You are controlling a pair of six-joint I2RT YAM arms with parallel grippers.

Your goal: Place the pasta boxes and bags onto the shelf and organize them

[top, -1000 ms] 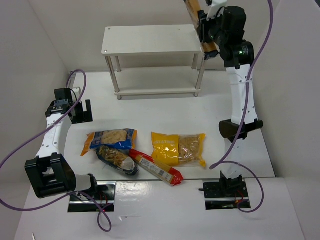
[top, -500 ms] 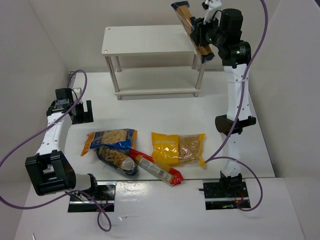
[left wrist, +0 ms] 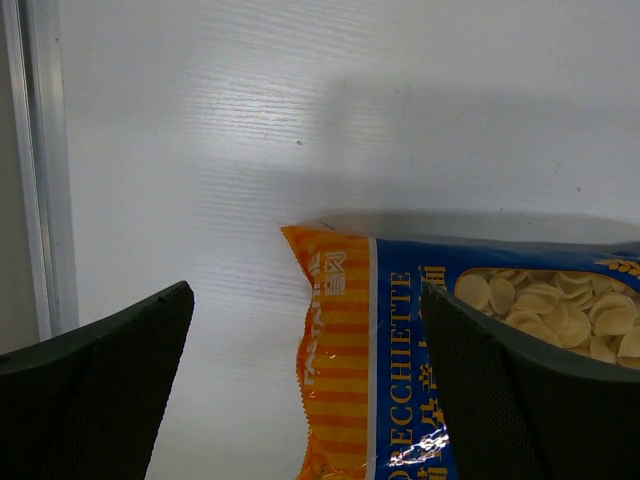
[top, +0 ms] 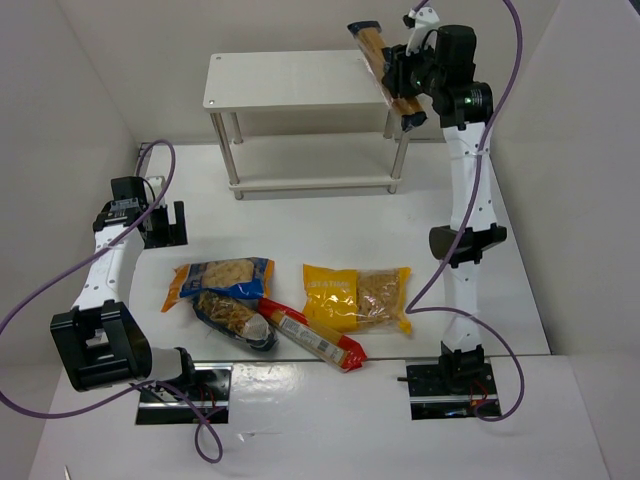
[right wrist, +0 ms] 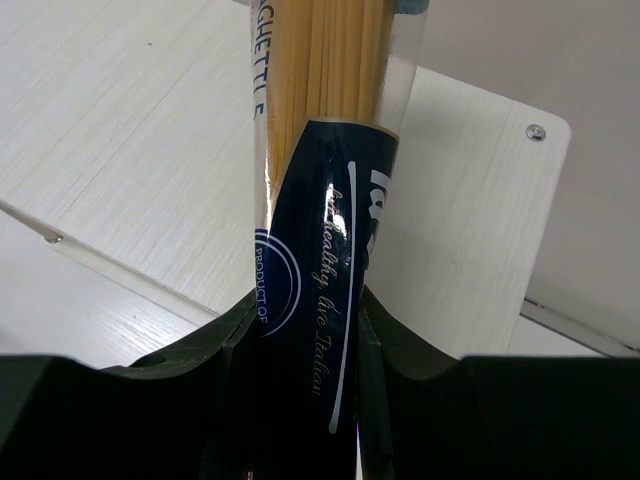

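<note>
My top camera looks down from behind the arm bases over the whole desk (top: 300, 225). My left wrist view hangs close above the blue-orange bag (left wrist: 450, 330), and my right wrist view close above the far shelf (right wrist: 120, 130). The top view shows both spots.

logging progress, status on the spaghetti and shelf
Right gripper shut on spaghetti pack, tilted over shelf right end. Left gripper open by blue-orange bag. Nothing in the way there.

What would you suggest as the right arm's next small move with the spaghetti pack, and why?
Probably lower it gently onto the top board of the shelf: the right pincer is shut on the spaghetti pack, which hangs tilted over the board's right end, apparently not yet lying on it.
</note>
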